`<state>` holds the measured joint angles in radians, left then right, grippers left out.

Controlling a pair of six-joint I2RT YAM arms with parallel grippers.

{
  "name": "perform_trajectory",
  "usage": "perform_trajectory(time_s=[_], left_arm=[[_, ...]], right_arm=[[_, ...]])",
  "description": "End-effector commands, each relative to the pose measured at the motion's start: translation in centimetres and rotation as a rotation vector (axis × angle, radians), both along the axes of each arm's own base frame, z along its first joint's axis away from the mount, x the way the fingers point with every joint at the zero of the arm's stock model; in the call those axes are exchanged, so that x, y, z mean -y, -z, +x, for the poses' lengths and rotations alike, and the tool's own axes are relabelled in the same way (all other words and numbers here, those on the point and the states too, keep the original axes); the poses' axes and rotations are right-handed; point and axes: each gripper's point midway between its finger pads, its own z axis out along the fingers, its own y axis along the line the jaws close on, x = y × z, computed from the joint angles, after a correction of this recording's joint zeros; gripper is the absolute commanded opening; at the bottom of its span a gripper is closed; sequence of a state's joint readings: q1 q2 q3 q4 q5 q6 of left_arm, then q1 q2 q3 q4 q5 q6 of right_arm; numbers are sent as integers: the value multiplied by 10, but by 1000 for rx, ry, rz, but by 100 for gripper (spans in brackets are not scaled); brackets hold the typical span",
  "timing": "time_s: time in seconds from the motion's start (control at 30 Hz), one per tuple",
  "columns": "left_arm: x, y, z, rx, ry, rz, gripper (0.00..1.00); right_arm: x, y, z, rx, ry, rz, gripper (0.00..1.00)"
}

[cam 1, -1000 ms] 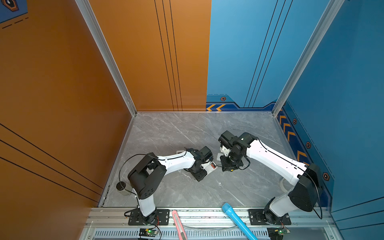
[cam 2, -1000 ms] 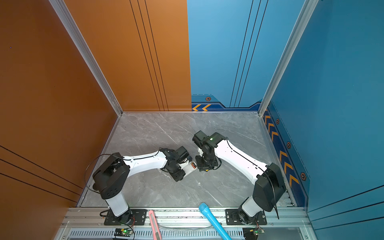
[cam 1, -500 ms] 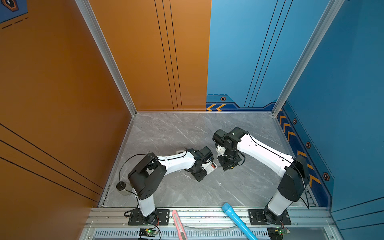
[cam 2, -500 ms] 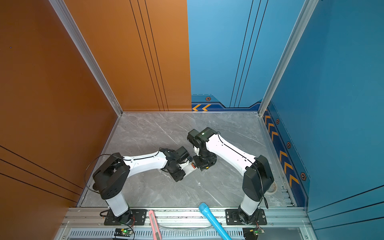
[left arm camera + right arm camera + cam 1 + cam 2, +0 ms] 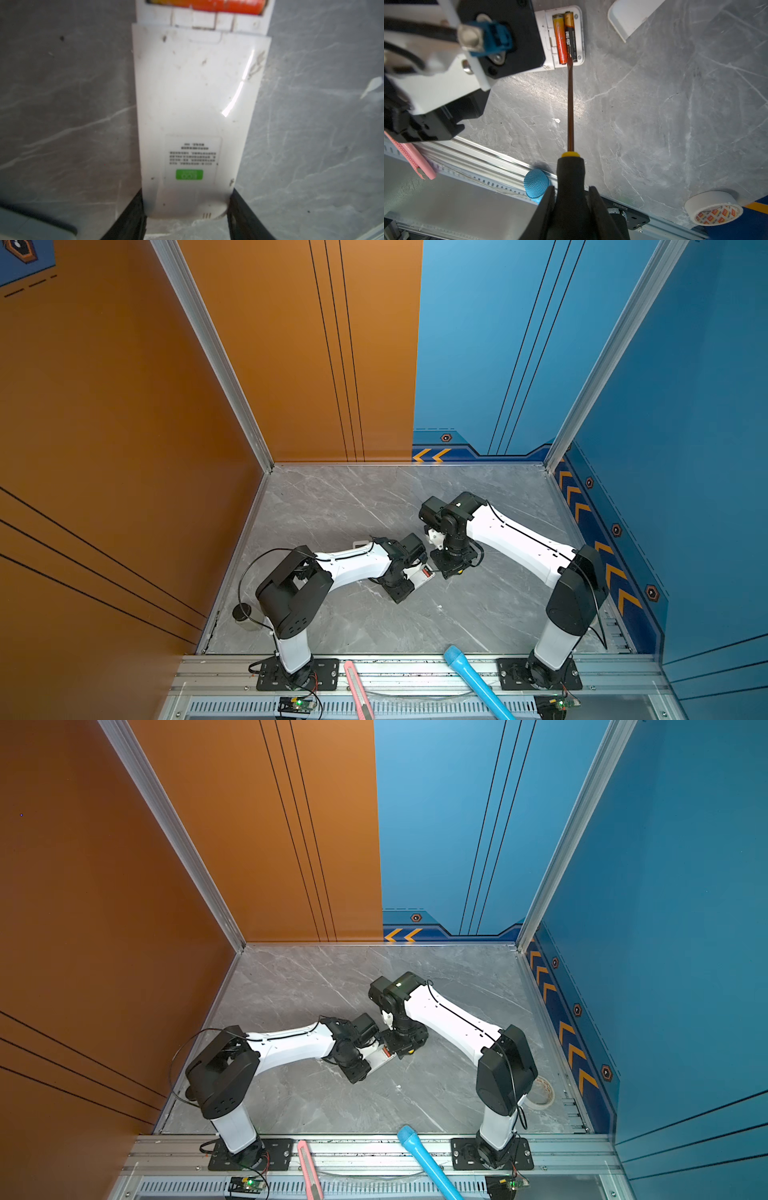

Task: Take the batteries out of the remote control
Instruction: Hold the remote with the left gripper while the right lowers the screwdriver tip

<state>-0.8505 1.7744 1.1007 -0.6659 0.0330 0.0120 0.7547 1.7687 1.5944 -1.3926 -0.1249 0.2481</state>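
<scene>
Grey marble-look tabletop (image 5: 353, 510), boxed in by orange panels from 9 to 12 o'clock and blue panels from 12 to 3. Near table centre in both top views: white remote control (image 5: 420, 577), back side up on the marble. Label end of it clamped between the fingers (image 5: 133, 214) of the left gripper (image 5: 186, 204). At the opposite end, pointing toward 2 o'clock, open compartment with two batteries side by side and touching: red-orange battery (image 5: 560, 39) and black battery (image 5: 571, 39) with a copper-orange end. Black handle of a yellow-collared screwdriver (image 5: 570, 104) clenched in the right gripper (image 5: 571, 197); blade tip down at one end of the seam between the two batteries. White plastic cover (image 5: 631, 18) on the marble, apart from the remote. Roll of white tape (image 5: 540, 1092) at 4 o'clock, beside the right arm's base. Blue microphone (image 5: 473, 680) and pink utility knife (image 5: 356, 689) across the front rail at 6 o'clock, microphone head at the marble's edge.
</scene>
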Motion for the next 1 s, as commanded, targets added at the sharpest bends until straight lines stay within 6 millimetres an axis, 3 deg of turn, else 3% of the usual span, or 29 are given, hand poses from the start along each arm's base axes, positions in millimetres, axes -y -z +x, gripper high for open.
perform_trajectory(time_s=[0.0, 0.43, 0.7, 0.97], left_arm=[[7, -1, 1, 20, 27, -16, 35], [9, -2, 1, 28, 38, -17, 35], [9, -1, 0, 25, 39, -14, 34], [9, 0, -1, 24, 45, -12, 34]], right_arm=[[8, 0, -5, -23, -45, -60, 0], [8, 5, -2, -17, -62, -83, 0], [4, -5, -1, -1, -44, -47, 0], [4, 2, -2, -26, -54, -56, 0]])
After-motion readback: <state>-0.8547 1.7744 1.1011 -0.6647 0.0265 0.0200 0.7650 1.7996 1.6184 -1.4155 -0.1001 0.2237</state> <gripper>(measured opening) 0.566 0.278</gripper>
